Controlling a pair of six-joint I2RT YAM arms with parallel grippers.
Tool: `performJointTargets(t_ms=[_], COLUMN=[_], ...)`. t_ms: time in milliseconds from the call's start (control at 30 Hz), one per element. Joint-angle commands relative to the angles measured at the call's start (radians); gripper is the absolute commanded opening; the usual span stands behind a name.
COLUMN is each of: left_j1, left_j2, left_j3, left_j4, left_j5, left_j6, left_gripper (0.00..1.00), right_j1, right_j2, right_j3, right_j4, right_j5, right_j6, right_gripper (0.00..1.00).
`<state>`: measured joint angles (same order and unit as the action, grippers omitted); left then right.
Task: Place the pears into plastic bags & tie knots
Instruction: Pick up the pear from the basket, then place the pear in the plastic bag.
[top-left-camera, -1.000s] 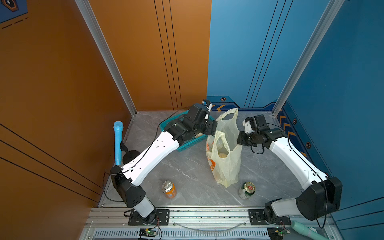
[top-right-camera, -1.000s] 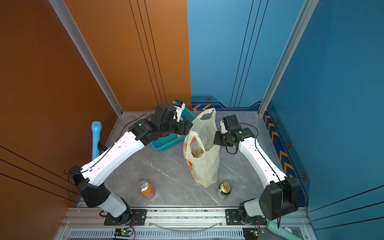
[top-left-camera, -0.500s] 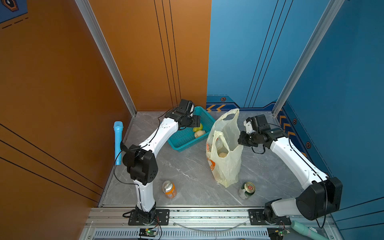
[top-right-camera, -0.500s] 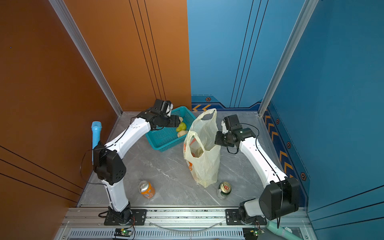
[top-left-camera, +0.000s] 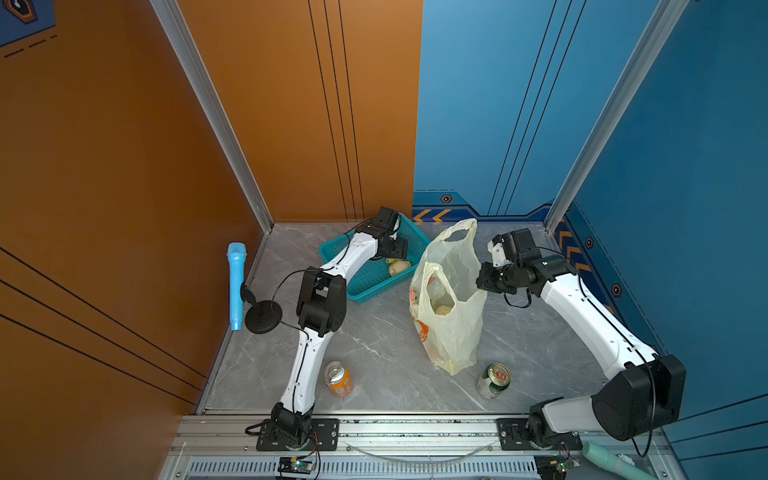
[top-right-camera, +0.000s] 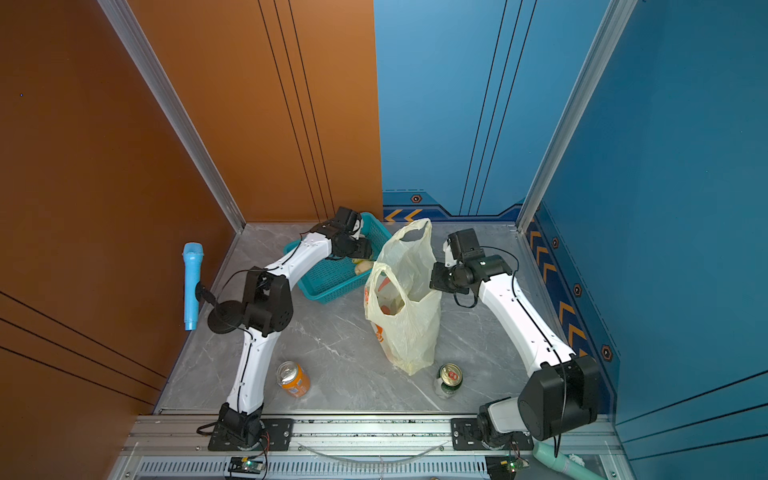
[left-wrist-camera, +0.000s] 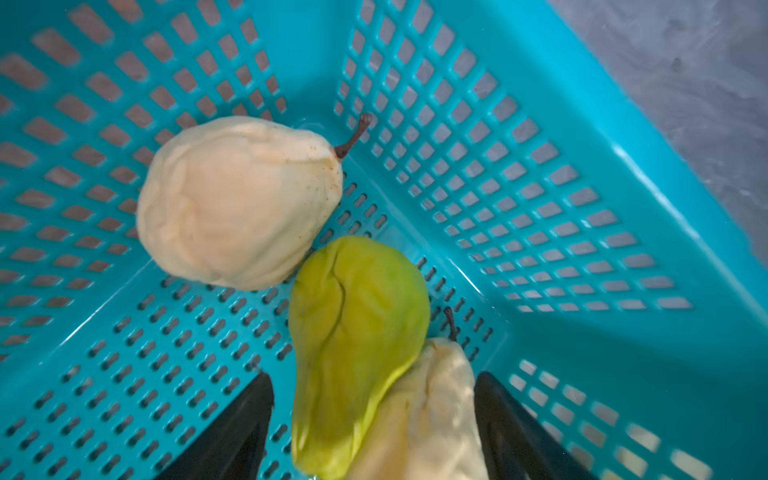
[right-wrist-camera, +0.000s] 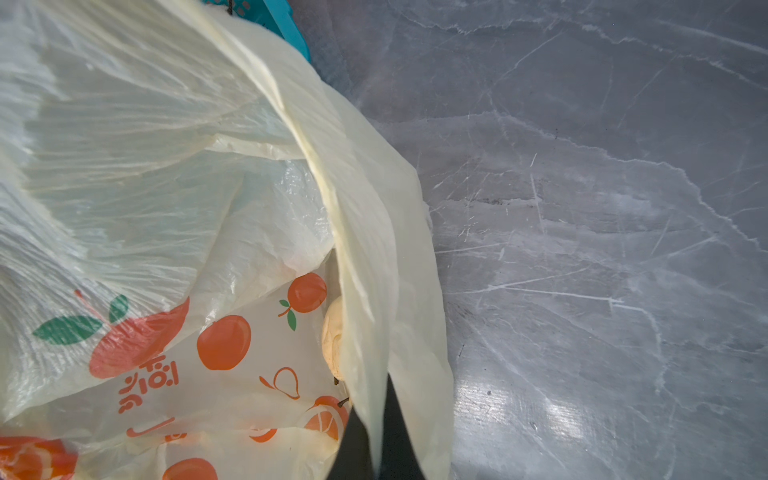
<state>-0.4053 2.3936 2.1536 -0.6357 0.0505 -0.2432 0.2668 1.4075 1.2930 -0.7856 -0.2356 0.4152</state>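
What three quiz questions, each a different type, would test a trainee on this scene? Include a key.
1. True or false: the left tool is open over the yellow-green pear in the teal mesh plastic basket.
2. The right tool is shut on: A the thin pale-yellow plastic bag; B the basket; C nothing.
3. How many pears does the left wrist view show in that basket?
Key: 1 true; 2 A; 3 three.
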Motion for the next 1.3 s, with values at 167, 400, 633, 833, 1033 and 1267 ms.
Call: performJointTargets(t_ms=[167, 400, 633, 833, 1033, 1267], left_j1=[-0.004, -0.019, -0.021, -0.056, -0.124, -0.213], left_j2=[0.108, 0.001, -0.232, -0.452, -0.668, -0.853], left_j3=[0.09, 0.032, -0.092, -0.244, -0.419, -0.595], left_j4=[-0.004, -0.004, -0.004, 0.016, 0.06, 0.116], left_j5=[-0.011, -0.036, -0.022, 0.041, 0.092, 0.101], left_j6=[0.045, 0.059, 0.035, 0.025, -0.006, -0.074], left_gripper=[0.7, 0.58, 0.55, 0.52, 0.52, 0.52], right_j1=[0.009, 0.018, 0.022, 0.023, 0.026, 0.036], right_j2=[-0.018, -0.028, -0.042, -0.044, -0.06, -0.068], right_j3=[0.027, 0.009, 0.006, 0.012, -0.009, -0.009], right_j4=[-0.035, -0.023, -0.007, 0.0, 0.008, -0.031], right_j5=[0.015, 0.026, 0.016, 0.014, 0.011, 0.033], right_j6=[-0.007, 0.001, 0.017, 0.015, 0.022, 0.038], right_gripper=[0.0, 0.0, 0.0, 0.0, 0.0, 0.24])
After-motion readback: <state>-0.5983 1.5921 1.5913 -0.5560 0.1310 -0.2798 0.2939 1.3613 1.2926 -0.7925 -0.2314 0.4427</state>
